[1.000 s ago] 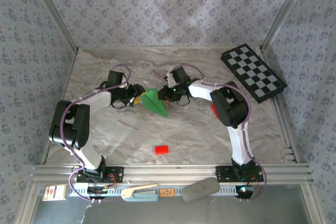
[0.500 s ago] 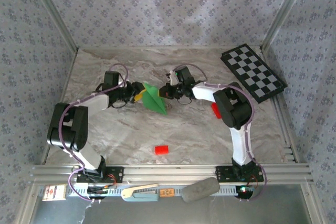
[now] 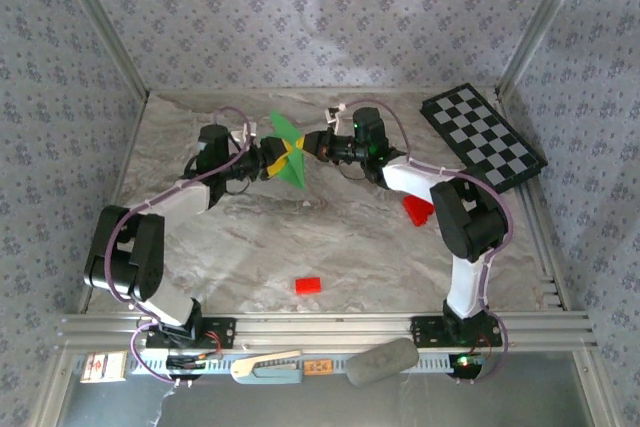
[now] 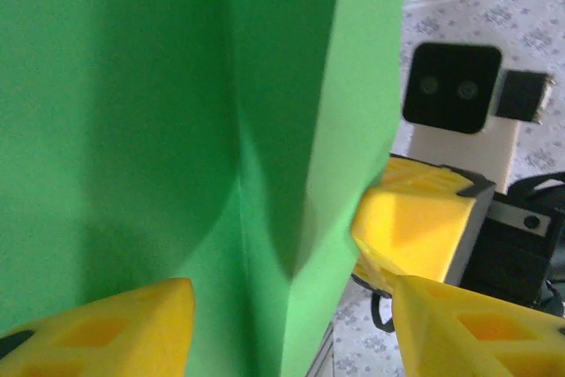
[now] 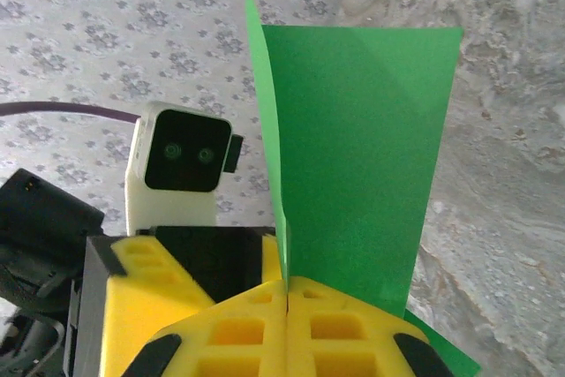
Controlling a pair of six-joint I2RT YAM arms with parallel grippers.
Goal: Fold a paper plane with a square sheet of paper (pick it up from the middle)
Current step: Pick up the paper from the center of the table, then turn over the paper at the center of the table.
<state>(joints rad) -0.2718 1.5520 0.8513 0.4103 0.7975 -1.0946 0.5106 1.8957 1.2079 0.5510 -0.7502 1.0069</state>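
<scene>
The paper (image 3: 285, 152) hangs in the air over the far middle of the bench (image 3: 330, 247), caught between the two pincers; it is part-folded, with a crease running along it and a point sticking up toward 12 o'clock. The right pincer (image 3: 304, 147) comes at it from 3 o'clock; in the right wrist view its yellow fingers (image 5: 238, 333) are pressed together on the paper's lower edge, and the sheet stands up from them toward 12 o'clock, one flap edge-on, the other spread flat toward 1 o'clock. The left pincer (image 3: 265, 160) reaches it from 9 o'clock; in the left wrist view its fingers (image 4: 115, 328) are spread, one low at 7 o'clock against the green face, the other at 5 o'clock standing just clear of the fold; the creased paper sits in the gap between them, and a yellow finger of the right pincer touches its edge at 3 o'clock.

On the bench, a red block (image 3: 307, 285) lies at 6 o'clock from the paper, well apart; a red wedge (image 3: 417, 209) lies at 4 o'clock, beside the right arm; a checkerboard (image 3: 482, 137) lies at 3 o'clock, by the far right corner.
</scene>
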